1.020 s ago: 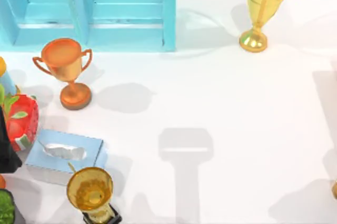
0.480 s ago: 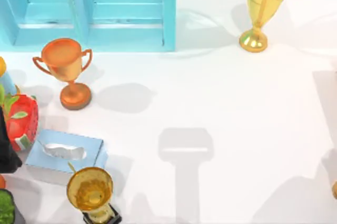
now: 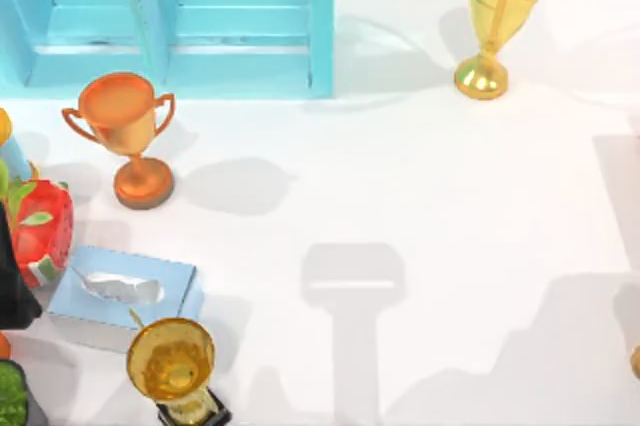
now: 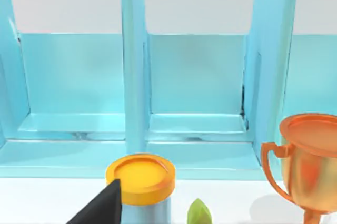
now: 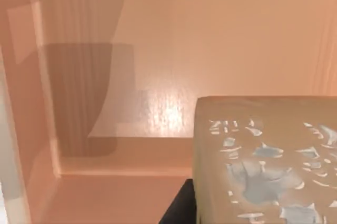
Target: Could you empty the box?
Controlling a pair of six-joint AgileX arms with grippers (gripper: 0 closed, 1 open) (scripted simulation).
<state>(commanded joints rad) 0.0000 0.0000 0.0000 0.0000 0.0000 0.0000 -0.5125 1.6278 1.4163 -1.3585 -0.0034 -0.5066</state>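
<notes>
A pale block [image 5: 263, 161] sits inside, apparently, a wooden box [image 5: 105, 77].

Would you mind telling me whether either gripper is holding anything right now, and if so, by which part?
It cannot be told. The right wrist view looks into a wooden box at a worn beige block, with no grasp visible. The left wrist view faces the blue shelf.

top view | broad grey shadow [image 3: 500, 376] on white tabletop [image 3: 420, 196] spreads leftward along near edge, bigger than before
</notes>
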